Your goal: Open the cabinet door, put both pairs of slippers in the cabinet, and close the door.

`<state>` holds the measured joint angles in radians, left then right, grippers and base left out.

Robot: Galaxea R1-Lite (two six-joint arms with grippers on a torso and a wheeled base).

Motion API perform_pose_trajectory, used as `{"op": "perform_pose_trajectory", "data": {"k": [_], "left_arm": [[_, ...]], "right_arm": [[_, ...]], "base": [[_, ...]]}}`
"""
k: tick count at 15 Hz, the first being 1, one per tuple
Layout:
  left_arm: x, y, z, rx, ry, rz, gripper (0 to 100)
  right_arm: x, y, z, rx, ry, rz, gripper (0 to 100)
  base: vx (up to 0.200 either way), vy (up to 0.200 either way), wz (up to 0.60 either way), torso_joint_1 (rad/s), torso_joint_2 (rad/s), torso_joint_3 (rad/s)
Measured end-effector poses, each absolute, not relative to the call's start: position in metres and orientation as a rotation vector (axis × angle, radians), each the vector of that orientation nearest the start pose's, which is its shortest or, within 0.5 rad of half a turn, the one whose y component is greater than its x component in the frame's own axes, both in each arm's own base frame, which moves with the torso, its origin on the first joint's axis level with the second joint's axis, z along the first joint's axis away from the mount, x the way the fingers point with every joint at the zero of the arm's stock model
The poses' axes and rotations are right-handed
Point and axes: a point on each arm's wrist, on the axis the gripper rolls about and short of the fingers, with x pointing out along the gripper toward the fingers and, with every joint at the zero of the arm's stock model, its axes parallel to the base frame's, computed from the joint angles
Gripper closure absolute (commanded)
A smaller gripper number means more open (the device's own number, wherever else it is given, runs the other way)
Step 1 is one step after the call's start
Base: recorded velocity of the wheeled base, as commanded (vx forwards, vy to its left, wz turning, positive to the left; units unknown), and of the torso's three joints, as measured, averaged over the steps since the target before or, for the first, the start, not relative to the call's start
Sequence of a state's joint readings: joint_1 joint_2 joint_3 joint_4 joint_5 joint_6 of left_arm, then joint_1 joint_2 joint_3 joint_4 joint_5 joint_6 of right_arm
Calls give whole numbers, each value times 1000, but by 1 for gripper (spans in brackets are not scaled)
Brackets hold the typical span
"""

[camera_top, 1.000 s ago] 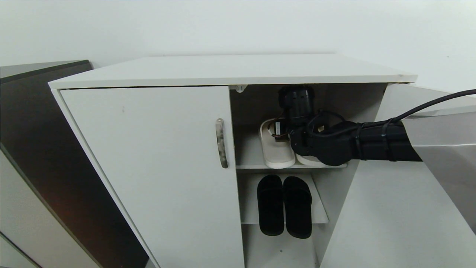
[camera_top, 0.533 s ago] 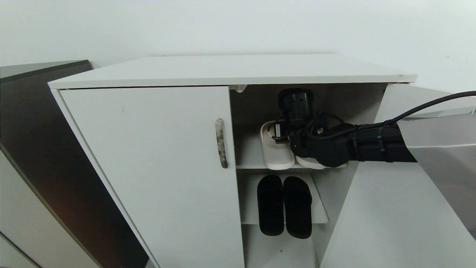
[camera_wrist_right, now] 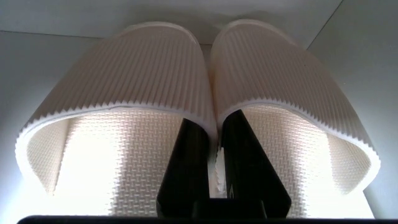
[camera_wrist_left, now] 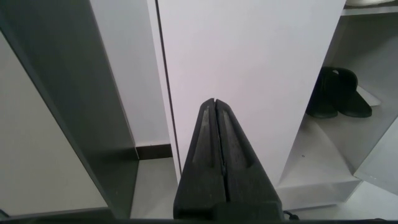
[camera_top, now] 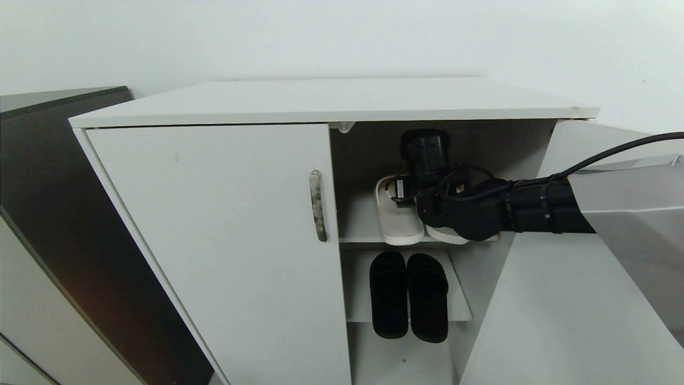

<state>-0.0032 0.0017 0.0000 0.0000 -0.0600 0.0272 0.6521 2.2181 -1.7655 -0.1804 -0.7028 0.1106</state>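
The cabinet (camera_top: 331, 101) occupies the centre of the head view. Its left door (camera_top: 214, 240) is closed, with a metal handle (camera_top: 318, 206) upright near its right edge. The right door (camera_top: 561, 299) stands swung open at the lower right of the frame. In the open compartment right of centre, the white slippers (camera_top: 398, 219) lie side by side on the upper shelf (camera_top: 355, 224), their near ends at its front edge. The black slippers (camera_top: 409, 297) lie side by side on the lower shelf (camera_top: 355, 294) directly below, their near ends overhanging its front edge. The right arm (camera_top: 513, 214) enters from the right edge of the frame and reaches into the upper compartment, covering part of the right-hand white slipper. In the right wrist view the right gripper (camera_wrist_right: 216, 168) has one finger under each ribbed strap of the white slippers (camera_wrist_right: 205, 81), and the two adjoining inner edges are pinched between the fingers (camera_wrist_right: 186, 162). In the left wrist view the left gripper (camera_wrist_left: 214, 106) has its fingers pressed together with nothing between them. It sits in front of the closed door, with the black slippers (camera_wrist_left: 339, 93) visible beyond the door's edge. A dark panel (camera_top: 80, 214) stands just beside the cabinet at the left of the head view.
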Motion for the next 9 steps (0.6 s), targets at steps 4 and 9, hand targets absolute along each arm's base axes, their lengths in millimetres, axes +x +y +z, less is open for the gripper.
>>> {"op": "perform_pose_trajectory", "data": {"k": [4, 9], "left_arm": [[-23, -1, 76, 27, 1, -63, 100], [-23, -1, 76, 27, 1, -63, 100]], "right_arm": [[378, 270, 204, -61, 210, -62, 0], [368, 270, 200, -84, 235, -51, 0]], "base": [[0, 0, 0, 0, 0, 0], [0, 0, 0, 0, 0, 0]]}}
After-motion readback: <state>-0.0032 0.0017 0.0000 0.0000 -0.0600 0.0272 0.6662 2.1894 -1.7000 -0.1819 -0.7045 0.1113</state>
